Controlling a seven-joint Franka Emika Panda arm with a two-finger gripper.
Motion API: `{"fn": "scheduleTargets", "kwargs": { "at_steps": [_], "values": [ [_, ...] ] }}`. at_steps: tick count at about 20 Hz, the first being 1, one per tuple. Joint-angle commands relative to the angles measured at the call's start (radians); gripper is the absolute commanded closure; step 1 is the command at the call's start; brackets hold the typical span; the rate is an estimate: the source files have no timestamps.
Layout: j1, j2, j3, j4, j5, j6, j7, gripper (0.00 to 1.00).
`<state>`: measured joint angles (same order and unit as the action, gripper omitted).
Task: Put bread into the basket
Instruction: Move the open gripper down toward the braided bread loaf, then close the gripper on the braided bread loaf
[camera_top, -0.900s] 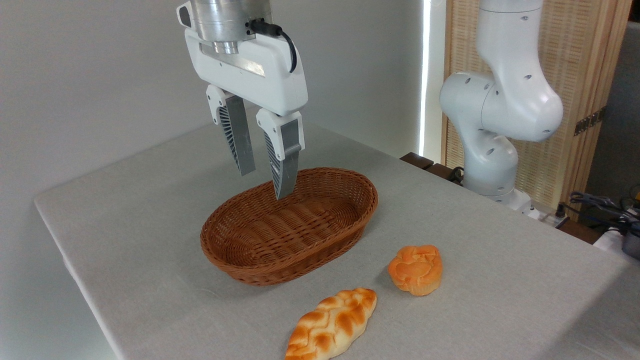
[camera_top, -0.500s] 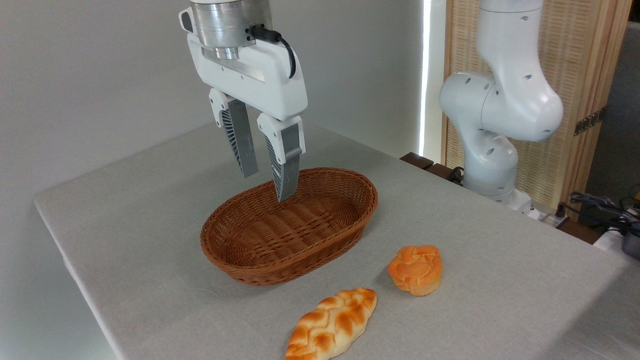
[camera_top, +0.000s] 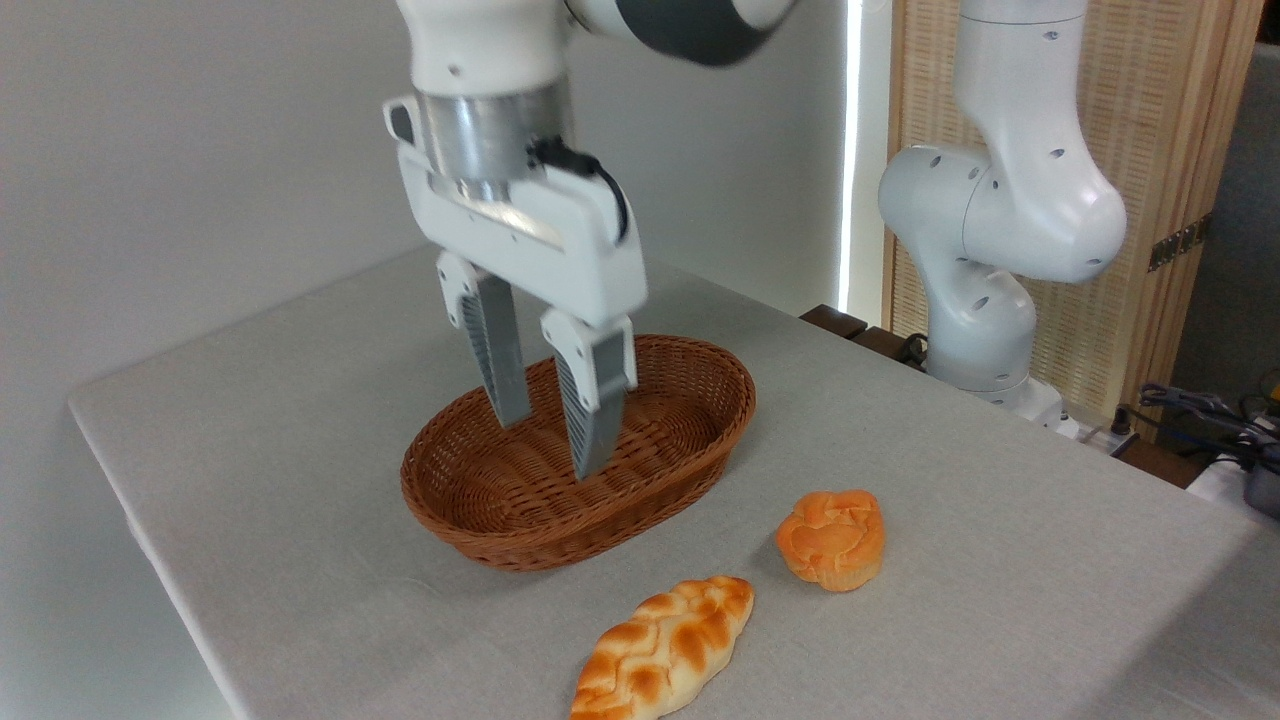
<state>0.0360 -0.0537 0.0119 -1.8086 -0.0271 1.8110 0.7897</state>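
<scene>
One bread (camera_top: 664, 649), one basket (camera_top: 530, 520), one bun (camera_top: 831, 538)

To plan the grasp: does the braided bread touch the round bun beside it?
Apart. The camera view shows bare grey table between the bread and the bun.

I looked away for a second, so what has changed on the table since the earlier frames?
The gripper came down and slightly right, toward the camera; its open, empty fingers now show in front of the basket. Nothing was grasped or released. The basket, the braided bread and the round bun have not moved.
</scene>
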Motion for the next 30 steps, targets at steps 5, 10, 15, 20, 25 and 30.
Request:
{"fn": "scheduleTargets", "kwargs": {
  "at_steps": [5, 10, 15, 20, 25, 30],
  "values": [
    [0.002, -0.022, 0.144, -0.247, 0.03, 0.269, 0.195, 0.0],
    [0.002, 0.011, 0.145, -0.305, 0.03, 0.337, 0.209, 0.0],
    [0.002, 0.012, 0.145, -0.311, 0.029, 0.338, 0.209, 0.0],
    [0.002, 0.023, 0.143, -0.345, 0.027, 0.372, 0.209, 0.0],
    [0.002, 0.043, 0.141, -0.354, 0.029, 0.405, 0.209, 0.0],
    [0.002, 0.048, 0.141, -0.374, 0.027, 0.458, 0.209, 0.6]
  ]
}}
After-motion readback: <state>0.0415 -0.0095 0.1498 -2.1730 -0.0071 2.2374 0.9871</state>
